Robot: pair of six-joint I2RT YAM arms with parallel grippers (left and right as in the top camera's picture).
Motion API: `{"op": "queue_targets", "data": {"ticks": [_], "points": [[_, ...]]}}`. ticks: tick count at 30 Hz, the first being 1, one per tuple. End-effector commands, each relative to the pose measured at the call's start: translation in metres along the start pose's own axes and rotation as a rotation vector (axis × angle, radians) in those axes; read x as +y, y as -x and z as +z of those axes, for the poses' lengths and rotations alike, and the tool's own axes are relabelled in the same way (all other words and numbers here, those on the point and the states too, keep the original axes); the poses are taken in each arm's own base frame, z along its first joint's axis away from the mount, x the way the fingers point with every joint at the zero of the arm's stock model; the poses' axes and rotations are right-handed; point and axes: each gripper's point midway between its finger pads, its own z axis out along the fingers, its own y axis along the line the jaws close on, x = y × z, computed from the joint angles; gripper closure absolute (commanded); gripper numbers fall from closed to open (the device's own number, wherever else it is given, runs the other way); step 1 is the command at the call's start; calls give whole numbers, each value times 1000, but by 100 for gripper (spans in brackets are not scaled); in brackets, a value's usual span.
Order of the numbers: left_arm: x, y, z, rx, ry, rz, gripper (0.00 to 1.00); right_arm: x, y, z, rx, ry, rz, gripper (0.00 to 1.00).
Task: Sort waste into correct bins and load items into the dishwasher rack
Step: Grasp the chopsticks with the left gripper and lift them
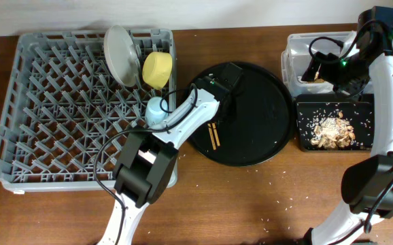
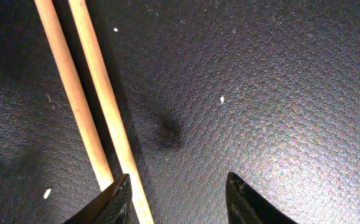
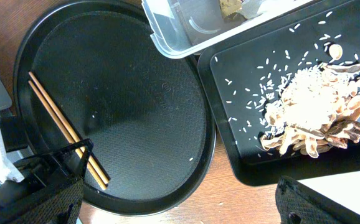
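Two chopsticks [image 2: 108, 106] lie side by side on the round black serving tray [image 2: 261, 93]. The left wrist view shows them close up. The left gripper [image 2: 179, 200] is open just above the pebbled surface and holds nothing. One stick passes under the fingertip [image 2: 114, 202] at the picture's left, and the other runs along that finger's inner edge, inside the gap. From overhead the left arm covers the upper part of the pair, so only their lower ends show, near the tray's lower-left rim.

Only the overhead view shows more than an edge of the dishwasher rack [image 1: 60, 116] at the table's left. The white plate [image 1: 120, 51] and yellow bowl [image 1: 157, 69] stand on edge at its back right corner, and the light-blue cup [image 1: 157, 110] sits near its right wall.

The right gripper [image 3: 180, 205] has its fingers at the bottom corners of the right wrist view, wide apart and empty. Overhead it hangs above the clear tub [image 1: 290, 68]. The right wrist view shows the food scraps [image 3: 311, 106] best: a heap of white rice and tan pieces in the black tray [image 3: 230, 137], with loose grains scattered around. The tub touches that tray, and its contents look brownish and pale, but I cannot tell more.
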Motion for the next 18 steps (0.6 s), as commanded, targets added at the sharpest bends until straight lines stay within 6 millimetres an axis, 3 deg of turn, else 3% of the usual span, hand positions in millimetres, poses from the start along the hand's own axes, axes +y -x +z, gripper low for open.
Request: {"op": "queue_targets", "data": {"ticks": [1, 4, 6, 9, 12, 13, 14, 18], "points": [[8, -5, 10, 1, 55, -6, 53, 1, -3, 2, 13, -4, -13, 1], [23, -17, 14, 10, 157, -65, 59, 1, -4, 2, 18, -5, -11, 1], [22, -31, 24, 32, 176, -126, 53, 1, -5, 2, 21, -5, -11, 1], [8, -34, 24, 11, 153, -189, 53, 0, -6, 2, 24, -7, -10, 1], [9, -37, 25, 21, 161, -192, 54, 0, -6, 2, 24, -7, -11, 1], [9, -38, 26, 22, 163, -190, 62, 0, -6, 2, 24, -7, -11, 1], [7, -39, 26, 22, 161, -186, 78, 0, -6, 2, 24, -7, -11, 1], [6, -38, 26, 17, 156, -186, 96, 0, -6, 2, 24, -7, -10, 1]]}}
